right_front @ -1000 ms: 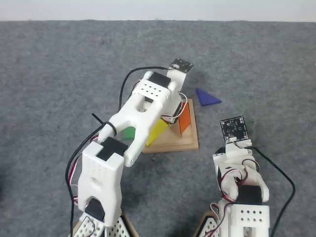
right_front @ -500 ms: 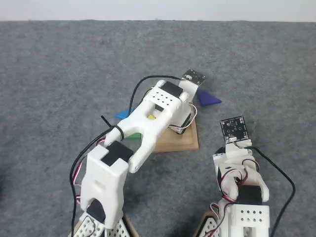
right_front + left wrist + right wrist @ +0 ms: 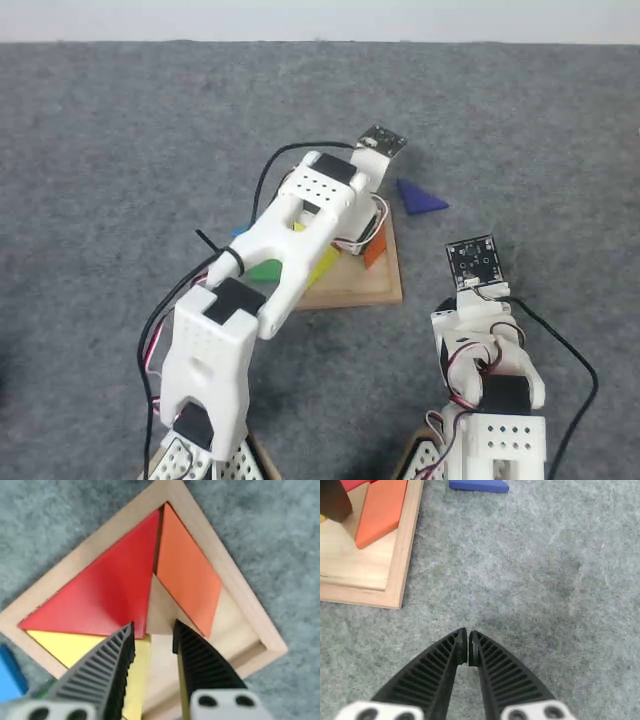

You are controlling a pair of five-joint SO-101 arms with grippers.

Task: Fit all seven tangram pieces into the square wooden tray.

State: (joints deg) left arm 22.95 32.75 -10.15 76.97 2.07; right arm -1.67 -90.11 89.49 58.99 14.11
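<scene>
Wooden tray (image 3: 227, 580) part-filled, with three pieces seated for certain and the job, I'd say, under halfway.

Standing over it, I can see a red triangle (image 3: 105, 590), an orange slanted piece (image 3: 187, 570) and a yellow triangle (image 3: 75, 647) lying flat inside, with bare wood between them. A dark blue triangle (image 3: 420, 197) sits on the grey counter (image 3: 120, 150), apart from the tray's far corner. A light blue piece (image 3: 10, 672) lies just outside the rim. A green piece (image 3: 263, 268) peeks from under the arm — in or out, I cannot tell. The left end effector (image 3: 152, 625) hangs over the gap with its jaws apart and nothing between them. The right end effector (image 3: 468, 632) is pinched closed and empty over the counter, beside the tray.
</scene>
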